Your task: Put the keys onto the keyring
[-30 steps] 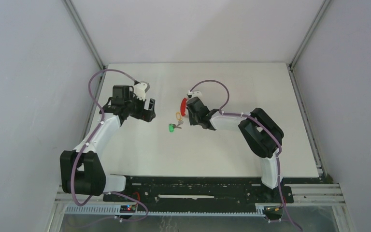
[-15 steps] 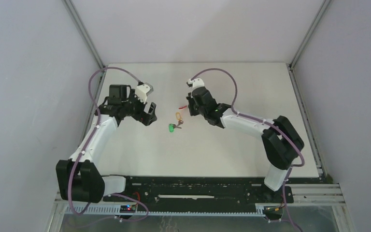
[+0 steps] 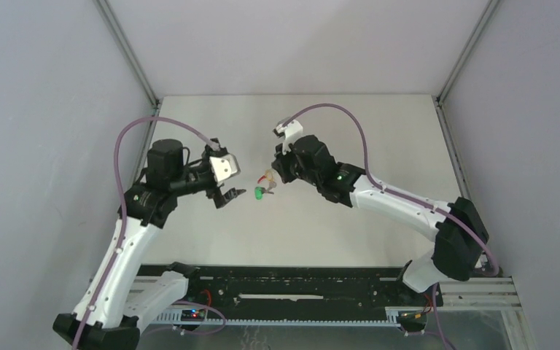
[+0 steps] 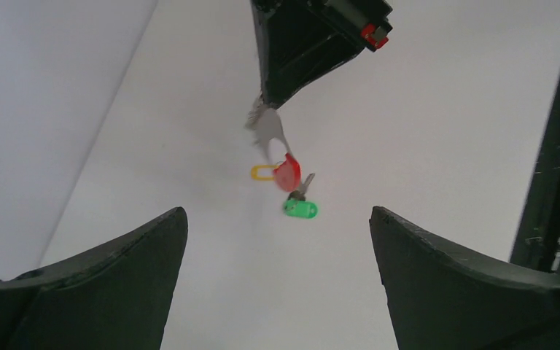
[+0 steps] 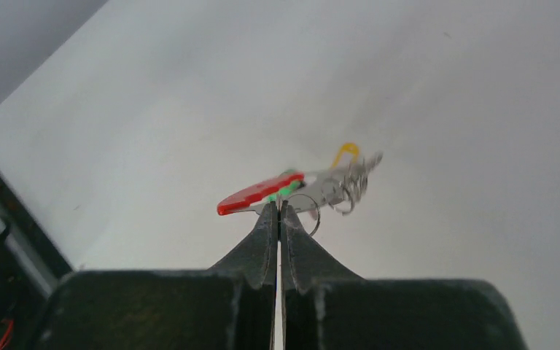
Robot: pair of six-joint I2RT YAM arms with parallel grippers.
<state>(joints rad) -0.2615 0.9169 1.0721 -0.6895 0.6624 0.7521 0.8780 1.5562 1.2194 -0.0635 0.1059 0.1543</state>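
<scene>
White tabletop (image 3: 379, 146), centre: right gripper (image 5: 278, 211) pinched closed on keyring (image 4: 287, 173), dangling it over green key (image 4: 300, 208) and yellow key (image 4: 262, 172), presumably for threading; left gripper (image 3: 227, 195), at their nine o'clock, spread wide, empty, likely positioned to take a key.

The keyring (image 5: 259, 193) sits pinched at the very tips of the right tool (image 5: 278, 211), sticking out past them, above the tabletop (image 3: 350, 131). Under it, on the tabletop between both tools, the nearer key (image 4: 300, 208) lies straight ahead of the left tool (image 3: 229, 197), and the farther key (image 4: 262, 172) lies just beyond, toward the right tool.
</scene>
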